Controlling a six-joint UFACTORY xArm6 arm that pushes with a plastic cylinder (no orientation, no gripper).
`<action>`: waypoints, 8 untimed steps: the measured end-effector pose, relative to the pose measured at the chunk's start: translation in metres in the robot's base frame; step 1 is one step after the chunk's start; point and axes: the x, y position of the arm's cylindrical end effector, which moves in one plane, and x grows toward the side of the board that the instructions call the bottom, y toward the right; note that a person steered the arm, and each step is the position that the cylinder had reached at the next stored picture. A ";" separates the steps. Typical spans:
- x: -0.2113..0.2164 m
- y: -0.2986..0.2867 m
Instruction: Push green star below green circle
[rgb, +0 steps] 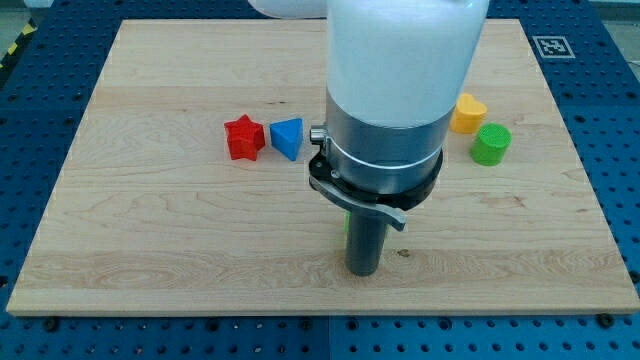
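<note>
My tip (362, 271), the end effector, is a plain dark rod with no jaws, so it neither opens nor closes and grips nothing; its lower end sits on the table (150, 240) at the view's lower middle. A thin green sliver (346, 227) shows at the rod's left edge, just above the tip, touching or nearly touching the rod; can't tell which. Probably the green star, but shape not readable since the rod and the arm's wide white-and-grey body (400, 90) cover almost all of it. Green circle (491, 144) sits at the view's right, upper half, well apart from the tip, up and to the right of it. Yellow block (467, 113) is just beside the green circle, up-left of it; its left part is cut off by the arm, shape unclear. Red star (244, 137) and blue block (287, 138), roughly triangular, sit close together left of the arm, well apart from the tip. Arm body hides the table's centre and top middle.
</note>
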 end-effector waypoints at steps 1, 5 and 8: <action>0.000 -0.017; -0.036 -0.006; -0.066 0.029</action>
